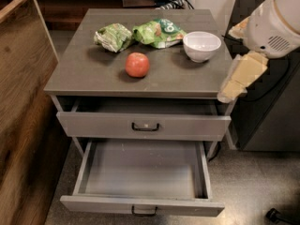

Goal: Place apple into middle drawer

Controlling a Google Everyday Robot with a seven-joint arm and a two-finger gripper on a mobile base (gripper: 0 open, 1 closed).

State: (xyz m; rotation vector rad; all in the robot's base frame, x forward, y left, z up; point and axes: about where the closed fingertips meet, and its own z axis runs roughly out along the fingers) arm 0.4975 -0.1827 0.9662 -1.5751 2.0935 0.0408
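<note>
The apple (137, 64) sits ungrasped on the counter (89, 76). The gripper (240, 78) hangs at its 3 o'clock; it is parted. The middle drawer (140, 170) is open at 6 o'clock, so pickup and placing remain.

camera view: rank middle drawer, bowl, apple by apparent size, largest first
1. middle drawer, by far the largest
2. bowl
3. apple, somewhat smaller than the bowl
The gripper is off the right edge of the cabinet top, away from all three.
</note>
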